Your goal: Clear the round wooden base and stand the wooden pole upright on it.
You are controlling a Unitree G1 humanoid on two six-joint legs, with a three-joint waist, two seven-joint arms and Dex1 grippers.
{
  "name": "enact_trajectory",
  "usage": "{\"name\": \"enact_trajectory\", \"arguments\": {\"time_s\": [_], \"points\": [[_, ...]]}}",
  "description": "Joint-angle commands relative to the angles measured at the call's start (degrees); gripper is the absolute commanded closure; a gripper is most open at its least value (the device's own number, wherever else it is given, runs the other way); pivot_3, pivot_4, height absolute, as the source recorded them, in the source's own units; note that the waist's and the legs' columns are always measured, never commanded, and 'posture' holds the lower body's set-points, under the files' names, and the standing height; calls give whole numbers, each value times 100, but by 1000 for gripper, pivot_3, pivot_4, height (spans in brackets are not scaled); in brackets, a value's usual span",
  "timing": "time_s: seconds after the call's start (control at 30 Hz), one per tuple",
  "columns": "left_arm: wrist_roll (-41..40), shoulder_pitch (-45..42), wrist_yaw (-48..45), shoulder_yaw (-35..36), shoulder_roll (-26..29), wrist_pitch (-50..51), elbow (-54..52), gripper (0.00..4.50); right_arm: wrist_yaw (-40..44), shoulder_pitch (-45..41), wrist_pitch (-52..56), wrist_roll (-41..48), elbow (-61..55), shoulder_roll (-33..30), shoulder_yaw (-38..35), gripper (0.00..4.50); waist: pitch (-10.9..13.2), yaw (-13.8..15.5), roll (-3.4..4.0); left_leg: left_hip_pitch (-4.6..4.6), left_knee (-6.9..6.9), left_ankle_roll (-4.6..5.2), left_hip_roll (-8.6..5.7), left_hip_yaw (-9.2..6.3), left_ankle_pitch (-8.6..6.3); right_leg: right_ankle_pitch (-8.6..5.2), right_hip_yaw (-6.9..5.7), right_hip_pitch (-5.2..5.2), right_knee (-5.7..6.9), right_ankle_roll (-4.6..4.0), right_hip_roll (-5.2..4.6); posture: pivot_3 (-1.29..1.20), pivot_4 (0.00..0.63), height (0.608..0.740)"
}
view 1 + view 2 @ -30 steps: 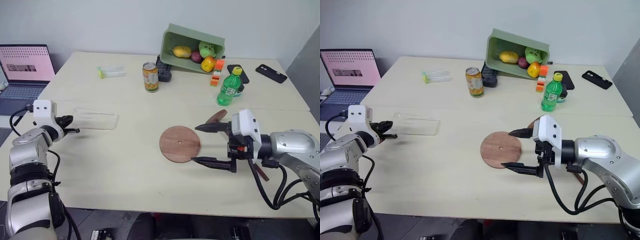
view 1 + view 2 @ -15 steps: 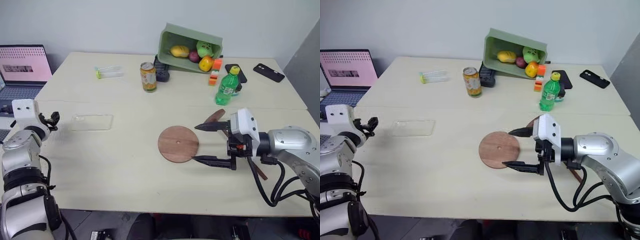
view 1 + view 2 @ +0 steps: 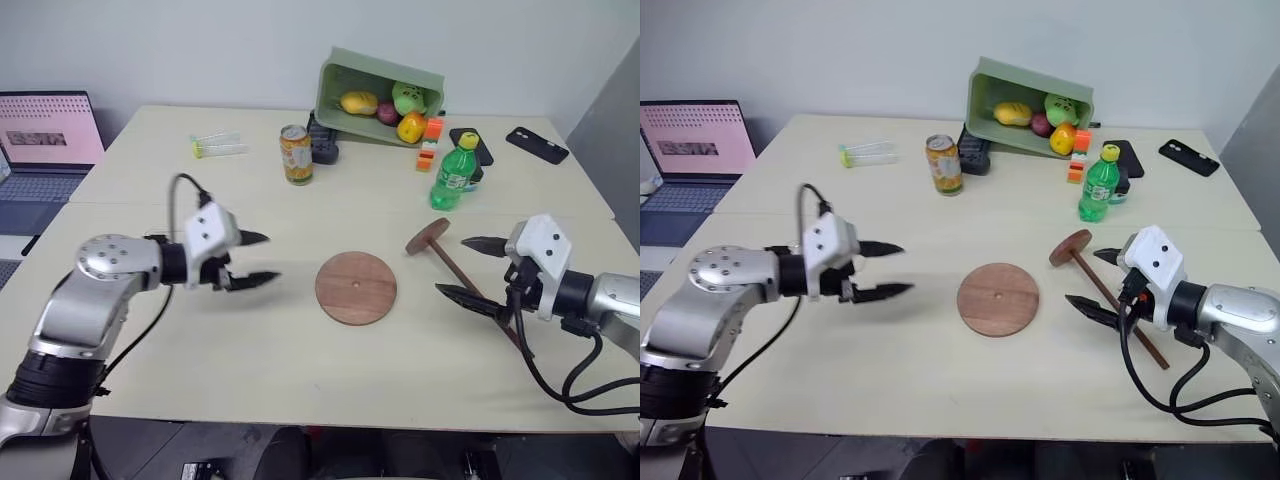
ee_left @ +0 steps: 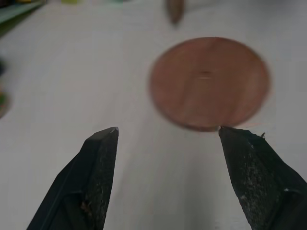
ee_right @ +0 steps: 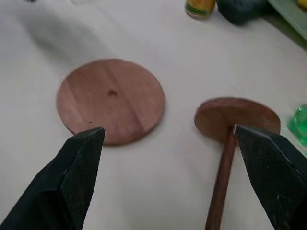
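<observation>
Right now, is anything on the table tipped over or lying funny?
Yes. The green bin at the back is tipped on its side, with toy fruit showing in its opening. The wooden pole lies flat on the table beside the round wooden base, not standing up.

- An office or lab workroom, to judge by the plain white wall (image 3: pixel 200 40) behind a wide pale tabletop (image 3: pixel 300 350).
- An open laptop (image 3: pixel 45 135) sits at the robot's left with its screen lit.
- Loose test props: a tipped green bin (image 3: pixel 375 85) of toy fruit, a soda can (image 3: pixel 296 153), a green bottle (image 3: pixel 455 177), two phones (image 3: pixel 540 146).
</observation>
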Motion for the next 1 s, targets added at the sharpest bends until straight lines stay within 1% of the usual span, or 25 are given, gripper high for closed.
{"name": "enact_trajectory", "arguments": {"time_s": [0.03,0.07,0.2,0.37,0.43,0.53,0.67,0.7,0.77,0.8,0.83,0.9,1.0], "points": [[120,-265,-514,-303,59,-399,-406,1046,-707,-564,981,167,220,398,144,0,2,-14,2,0,0,0,1,-1,0,0,-1,-1,1,0,3,0,150,740],[150,-292,-584,-359,47,-471,-430,1046,-831,-670,1193,178,288,499,192,0,2,-13,3,-2,0,0,1,-1,0,0,-1,-1,1,0,16,0,150,740],[416,-481,-598,-603,-170,-811,-327,1046,-1134,-1275,2018,-9,953,695,582,0,4,9,6,-8,-1,0,0,-1,0,0,-1,-1,-4,0,15,0,150,740],[679,-617,-670,-827,-472,-1261,-82,1046,-905,-2232,2723,-301,1937,526,1551,0,6,16,9,-11,4,2,-9,1,-1,0,-2,-7,-4,0,6,0,150,740],[732,-590,-658,-861,-531,-1355,-57,1046,-762,-2502,2825,-362,2208,503,1816,0,7,7,11,-11,0,3,-8,1,-1,0,-1,-10,-5,0,6,0,150,740],[823,-500,-590,-904,-641,-1483,-33,1046,-483,-3060,2830,-550,2962,582,2254,0,8,4,13,-15,-1,5,-5,2,-2,-1,-1,-16,-7,0,8,0,150,740],[972,-421,-554,-939,-700,-1626,-12,1018,-117,-3546,2652,-850,3729,574,2737,748,9,1,14,-18,1,5,-5,4,-3,0,0,-22,-5,0,6,0,150,740],[983,-411,-554,-938,-708,-1637,-16,1018,-52,-3616,2634,-890,3828,585,2783,1015,9,1,15,-18,1,5,-3,2,-3,0,-1,-21,-5,0,6,0,150,740],[994,-398,-547,-933,-728,-1636,-24,1018,59,-3719,2647,-950,3986,615,2832,1403,9,5,15,-20,0,5,-4,2,-3,0,-2,-22,-6,0,6,0,150,740],[997,-393,-545,-933,-739,-1636,-25,1018,105,-3763,2669,-972,4060,627,2842,1692,9,7,15,-21,1,5,-6,1,-3,0,-2,-22,-6,0,4,0,150,740],[1000,-389,-545,-933,-746,-1636,-26,1018,141,-3794,2683,-993,4112,636,2849,1852,9,9,15,-21,1,5,-6,1,-3,0,-2,-22,-6,0,3,0,150,740],[1035,-397,-557,-952,-752,-1671,5,1018,207,-3841,2732,-1009,4166,656,2816,2322,9,9,15,-22,2,5,-7,2,-3,0,-2,-22,-6,0,1,0,150,740],[1045,-434,-578,-971,-781,-1657,14,1018,241,-3878,2824,-1028,4185,702,2718,3201,9,6,15,-22,2,5,-7,1,-3,0,-3,-22,-6,0,0,0,150,740]]}}
